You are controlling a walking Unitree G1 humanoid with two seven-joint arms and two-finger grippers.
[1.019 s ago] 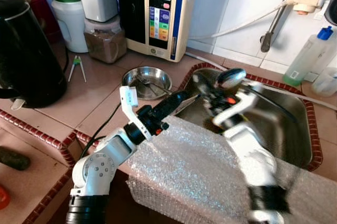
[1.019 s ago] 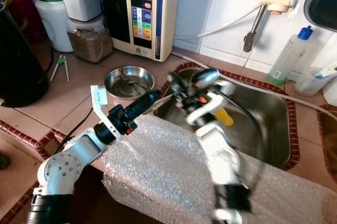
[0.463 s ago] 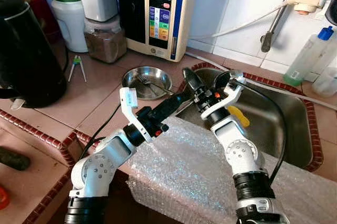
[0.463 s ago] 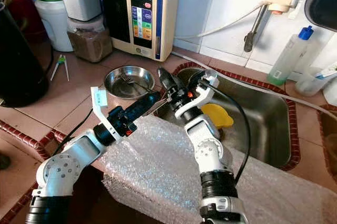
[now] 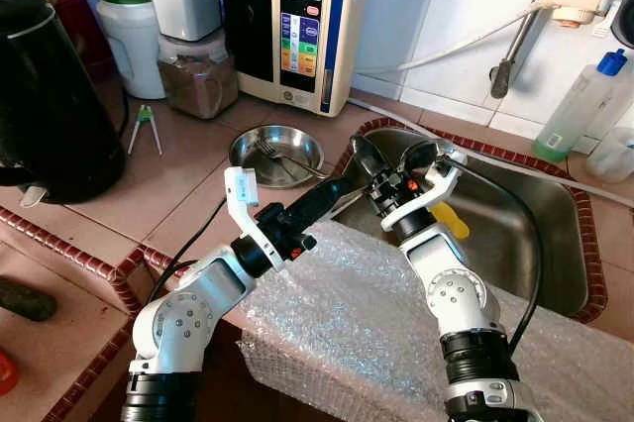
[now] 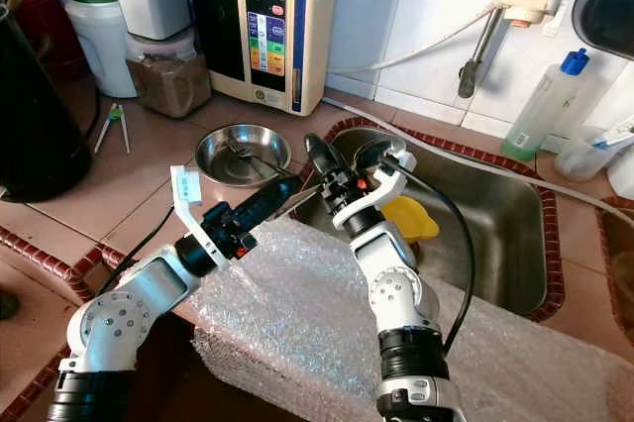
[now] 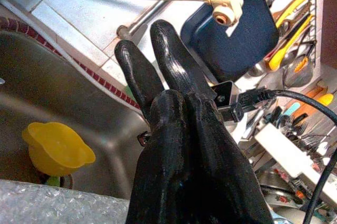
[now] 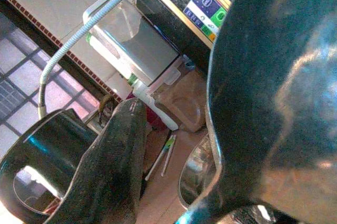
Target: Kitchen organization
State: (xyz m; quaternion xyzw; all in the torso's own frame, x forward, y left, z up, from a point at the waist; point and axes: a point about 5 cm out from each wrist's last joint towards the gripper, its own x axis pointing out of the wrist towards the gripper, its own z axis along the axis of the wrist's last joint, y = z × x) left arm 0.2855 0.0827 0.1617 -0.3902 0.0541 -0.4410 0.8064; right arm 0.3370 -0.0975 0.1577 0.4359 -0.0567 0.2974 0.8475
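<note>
Beside sink (image 5: 535,244), steel bowl (image 5: 276,155), black kettle (image 5: 50,105)

The lower part of the yellow cup (image 5: 451,220) in the sink (image 5: 555,244) is being blocked by the right arm, the black kettle (image 5: 45,105) is getting cropped at the left edge, and the counter's front is being covered by bubble wrap (image 5: 357,323).
</note>
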